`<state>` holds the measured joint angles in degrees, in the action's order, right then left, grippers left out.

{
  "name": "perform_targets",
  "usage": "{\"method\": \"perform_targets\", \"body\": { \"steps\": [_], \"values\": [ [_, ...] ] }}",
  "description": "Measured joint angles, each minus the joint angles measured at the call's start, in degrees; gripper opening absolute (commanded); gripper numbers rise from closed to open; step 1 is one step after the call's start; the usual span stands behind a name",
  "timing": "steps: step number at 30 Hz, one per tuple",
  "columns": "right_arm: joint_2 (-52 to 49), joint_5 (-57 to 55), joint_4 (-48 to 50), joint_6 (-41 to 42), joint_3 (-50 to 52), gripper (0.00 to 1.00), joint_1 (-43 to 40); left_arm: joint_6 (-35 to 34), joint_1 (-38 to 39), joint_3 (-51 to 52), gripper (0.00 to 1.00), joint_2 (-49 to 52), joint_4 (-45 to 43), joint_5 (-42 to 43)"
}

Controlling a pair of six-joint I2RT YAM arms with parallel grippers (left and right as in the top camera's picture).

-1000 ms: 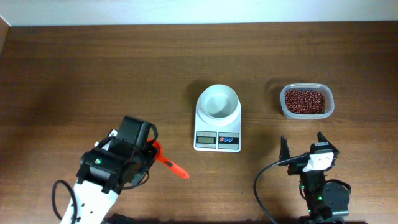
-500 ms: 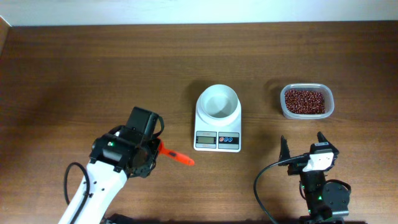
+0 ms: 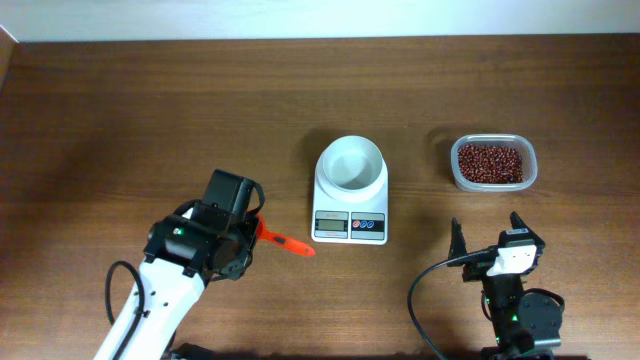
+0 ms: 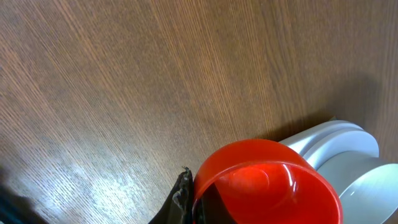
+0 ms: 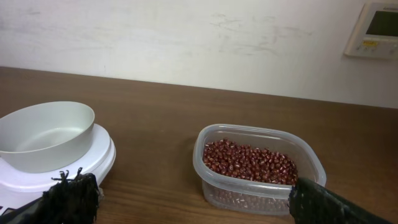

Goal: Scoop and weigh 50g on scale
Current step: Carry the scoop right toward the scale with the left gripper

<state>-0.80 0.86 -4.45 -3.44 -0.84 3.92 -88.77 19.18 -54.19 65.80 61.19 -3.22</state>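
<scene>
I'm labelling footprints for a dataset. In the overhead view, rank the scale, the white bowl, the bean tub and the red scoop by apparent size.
1. scale, the largest footprint.
2-3. bean tub and white bowl: too close to rank.
4. red scoop, smallest, though only partly visible.

The table (image 3: 150, 120) is dark wood grain with a faint sheen. The scoop (image 4: 267, 180), lower right of the left wrist view, is glossy red plastic. The scale (image 3: 349, 236) is smooth white plastic, the bowl (image 5: 46, 134) matt, the tub (image 5: 249, 202) clear plastic.

No legible text — scale (image 3: 349, 226) display too small.
</scene>
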Motion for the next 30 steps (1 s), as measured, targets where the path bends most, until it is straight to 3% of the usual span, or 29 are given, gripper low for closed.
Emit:
{"method": "perform_targets", "body": {
  "steps": [30],
  "values": [
    [0.00,0.02,0.00,0.00,0.00,0.99,0.00,3.58,0.00,-3.65,0.00,0.00,0.33,-0.02]
  ]
}}
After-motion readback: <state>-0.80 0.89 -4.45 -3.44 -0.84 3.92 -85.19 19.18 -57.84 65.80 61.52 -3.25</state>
